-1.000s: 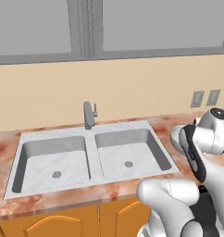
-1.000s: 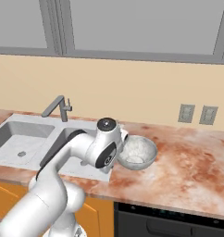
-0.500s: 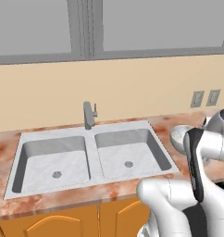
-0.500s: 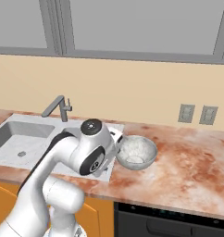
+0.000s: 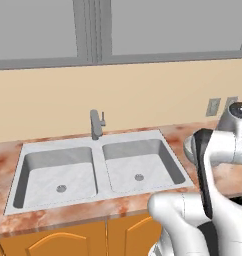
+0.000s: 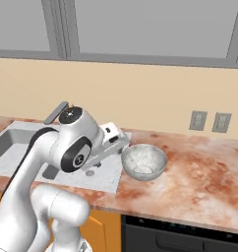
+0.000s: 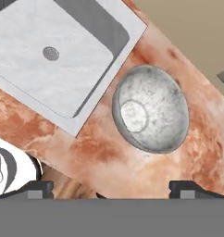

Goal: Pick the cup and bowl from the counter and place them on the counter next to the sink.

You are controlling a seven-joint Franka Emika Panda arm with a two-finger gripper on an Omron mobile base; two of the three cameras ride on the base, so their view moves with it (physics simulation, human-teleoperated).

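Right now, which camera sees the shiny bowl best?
The hand view: it looks down into the whole bowl on the counter beside the sink. The right base view shows it from the side; in the left, the arm hides most of it.

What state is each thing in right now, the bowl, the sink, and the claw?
bowl: upright, empty, on the counter beside the sink.
sink: both basins empty, tap not running.
claw: open, holding nothing, higher than the bowl but off to its left.

Bright even rendered light, soft faint shadows, no glare, sharp focus
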